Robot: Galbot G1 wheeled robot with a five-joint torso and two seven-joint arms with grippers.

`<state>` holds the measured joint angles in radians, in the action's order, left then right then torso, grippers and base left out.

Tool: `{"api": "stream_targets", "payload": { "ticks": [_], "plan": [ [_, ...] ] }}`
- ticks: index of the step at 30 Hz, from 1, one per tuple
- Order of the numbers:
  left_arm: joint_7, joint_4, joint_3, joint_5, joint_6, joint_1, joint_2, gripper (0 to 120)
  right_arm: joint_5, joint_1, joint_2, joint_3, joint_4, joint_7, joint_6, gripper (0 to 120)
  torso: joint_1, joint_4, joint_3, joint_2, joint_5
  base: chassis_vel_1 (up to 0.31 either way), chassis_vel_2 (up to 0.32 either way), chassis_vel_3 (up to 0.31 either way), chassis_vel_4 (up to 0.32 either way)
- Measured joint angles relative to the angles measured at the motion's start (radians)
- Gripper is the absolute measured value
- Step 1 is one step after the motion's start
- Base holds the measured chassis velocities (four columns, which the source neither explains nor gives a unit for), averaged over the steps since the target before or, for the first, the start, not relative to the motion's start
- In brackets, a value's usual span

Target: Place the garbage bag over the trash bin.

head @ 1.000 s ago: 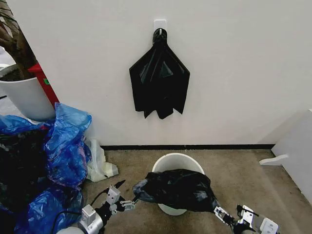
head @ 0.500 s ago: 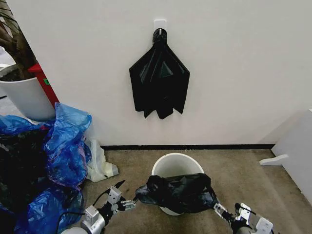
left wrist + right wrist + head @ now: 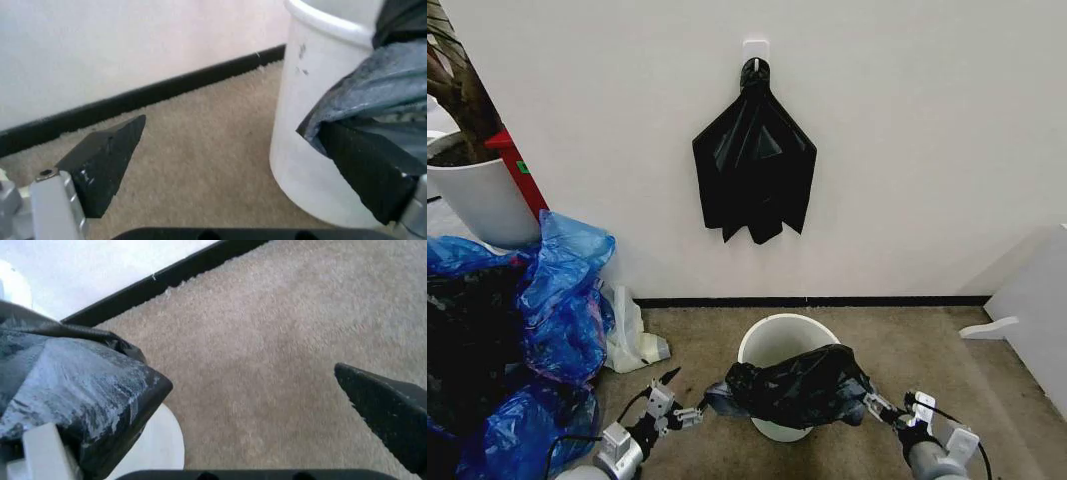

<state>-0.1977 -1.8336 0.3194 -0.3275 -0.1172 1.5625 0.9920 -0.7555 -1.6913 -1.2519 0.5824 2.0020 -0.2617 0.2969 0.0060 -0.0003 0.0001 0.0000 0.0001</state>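
The white trash bin [image 3: 777, 338] stands on the carpet by the wall. The black garbage bag [image 3: 799, 386] is stretched across its near rim, with the far half of the opening bare. My left gripper [image 3: 689, 396] is open at the bin's left; one finger is hooked in the bag's edge [image 3: 360, 100] and the other finger [image 3: 107, 157] is free over the carpet. My right gripper [image 3: 894, 406] is open at the bin's right, one finger under the bag [image 3: 80, 375] and the other finger [image 3: 390, 412] free. The bin's wall [image 3: 313, 140] is close beside the left gripper.
A second black bag [image 3: 754, 175] hangs from a wall hook above the bin. Blue plastic bags [image 3: 562, 290] are piled at the left, below a white planter [image 3: 477, 200]. A white panel [image 3: 1037, 310] stands at the right. Bare carpet [image 3: 917, 350] lies around the bin.
My right gripper has come in toward the bin, moving the bag's right side. The bag now sits more bunched on the rim. My left gripper has barely moved.
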Motion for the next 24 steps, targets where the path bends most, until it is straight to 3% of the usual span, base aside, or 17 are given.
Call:
{"api": "stream_targets", "payload": {
  "ticks": [18, 24],
  "plan": [
    [0.039, 0.012, 0.02, -0.116, 0.036, 0.005, 0.043, 100, -0.073, 0.162, 0.018, 0.012, -0.071, 0.045, 0.177, 100, 0.0, 0.0, 0.0, 0.0, 0.0, 0.0, 0.0, 0.0, 0.0],
    [0.045, 0.02, 0.024, -0.123, 0.034, 0.016, 0.072, 100, -0.19, 0.191, 0.02, 0.033, -0.087, 0.014, 0.272, 100, 0.0, 0.0001, 0.0, 0.0, 0.0, 0.0, 0.0, 0.0, 0.0]
  ]
}}
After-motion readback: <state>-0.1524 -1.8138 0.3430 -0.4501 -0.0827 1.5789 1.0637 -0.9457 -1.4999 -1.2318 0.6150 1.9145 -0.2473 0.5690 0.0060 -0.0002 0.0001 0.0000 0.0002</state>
